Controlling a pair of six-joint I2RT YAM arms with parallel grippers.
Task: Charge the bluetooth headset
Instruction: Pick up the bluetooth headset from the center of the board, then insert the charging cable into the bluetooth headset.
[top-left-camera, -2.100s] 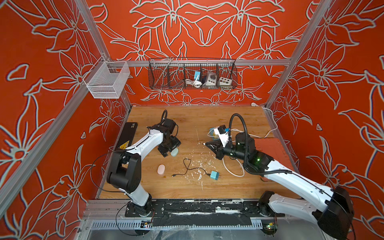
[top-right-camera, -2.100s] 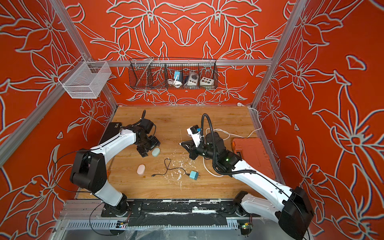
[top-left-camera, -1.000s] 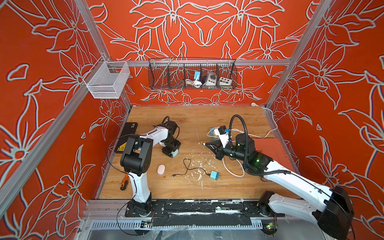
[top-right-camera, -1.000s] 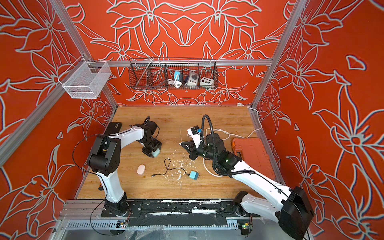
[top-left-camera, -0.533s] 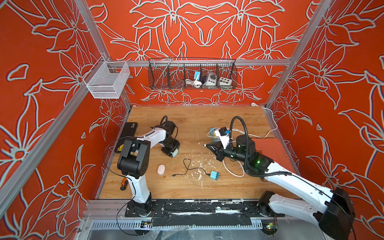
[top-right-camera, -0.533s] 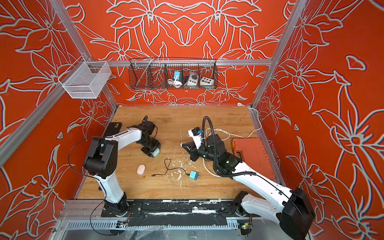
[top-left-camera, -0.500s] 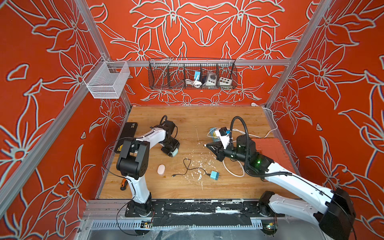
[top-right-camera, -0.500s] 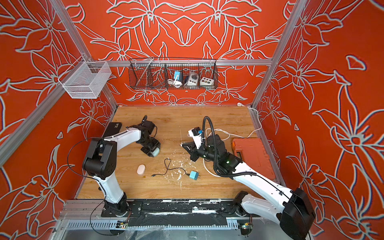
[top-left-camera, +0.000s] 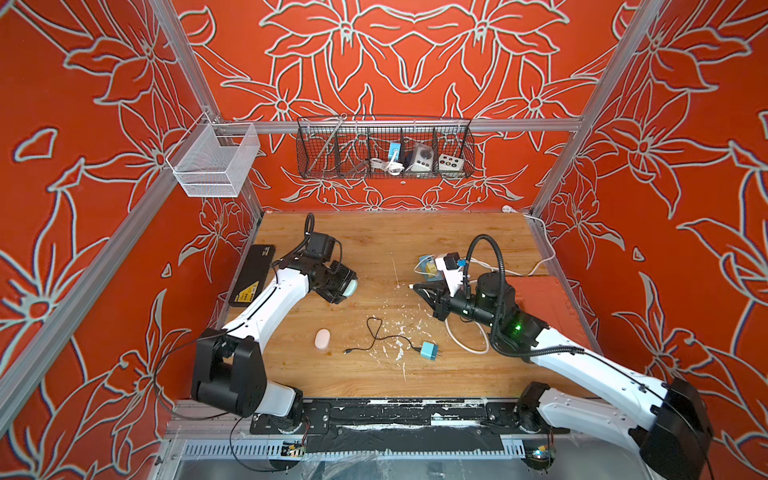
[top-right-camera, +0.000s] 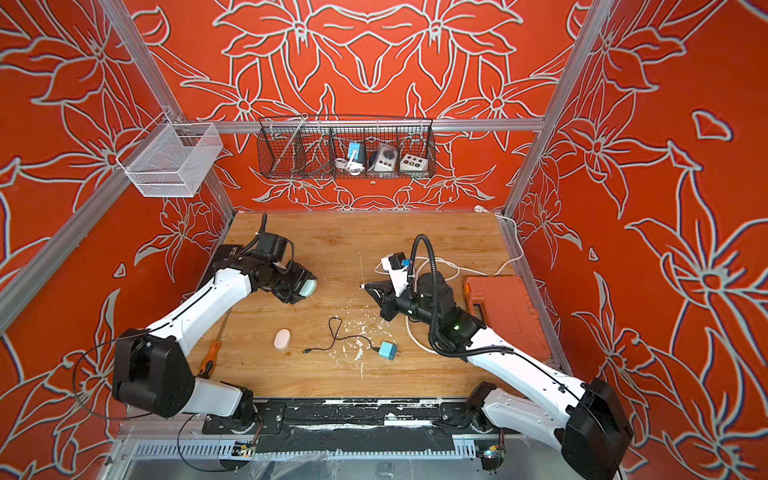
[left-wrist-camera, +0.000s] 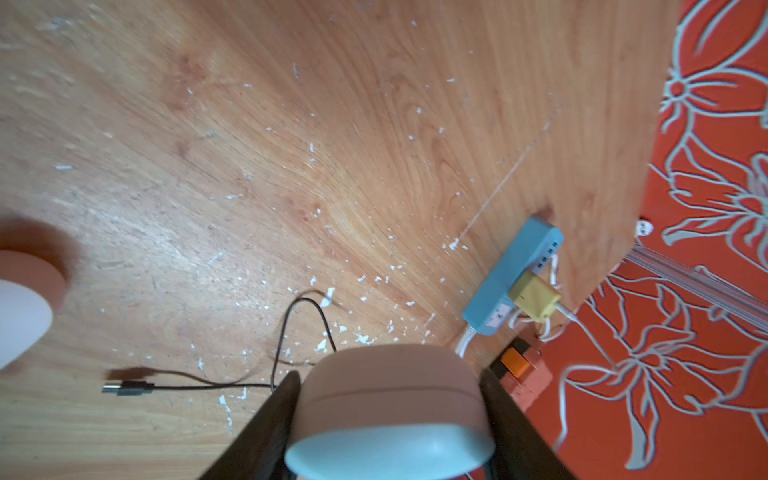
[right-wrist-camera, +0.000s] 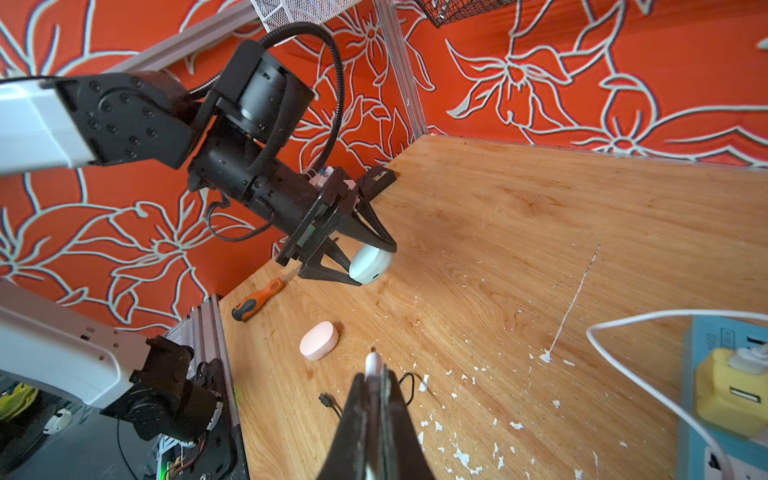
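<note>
Top views, left gripper: hovering clear of the wooden table, jaws standing roughly halfway apart and clamping the mint headset case by its flanks.
Headset case: riding in the air with one end jutting past the fingertips toward the right arm, apparently so that its charging port is facing the plug.
Pink case: lying untouched on the table, nearer the front edge than the left gripper.
Black cable: trailing loose to a blue adapter, with neither arm holding it.
Right gripper: jaws pinching tight on the white plug, whose tip is poking out and pointing at the held case, well apart from it.
Power strip: sitting behind the right gripper and carrying the yellow adapter, likely the plug's power source.
</note>
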